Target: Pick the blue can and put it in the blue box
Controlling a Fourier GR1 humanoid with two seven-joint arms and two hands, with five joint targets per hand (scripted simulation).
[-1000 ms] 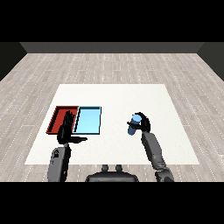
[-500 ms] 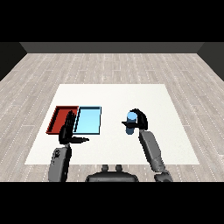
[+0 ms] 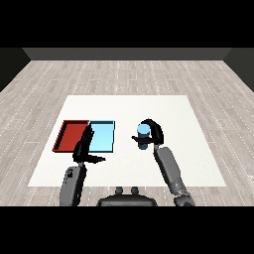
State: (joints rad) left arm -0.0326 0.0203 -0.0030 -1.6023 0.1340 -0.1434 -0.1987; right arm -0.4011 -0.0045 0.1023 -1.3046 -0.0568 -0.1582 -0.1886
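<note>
Blue can (image 3: 143, 134) sits in the curled right hand (image 3: 153, 133), to the right of the 2 trays and apart from them. On the white counter (image 3: 198, 149), the blue tray (image 3: 102, 137) touches the red tray (image 3: 72, 136). Left hand (image 3: 85, 148), fingers straight and spread, overlaps their near edges.

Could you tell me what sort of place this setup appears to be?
Probably a bare test room for tabletop sorting: a white table on a grey plank floor, with a red tray, a light blue tray and a blue can.
</note>
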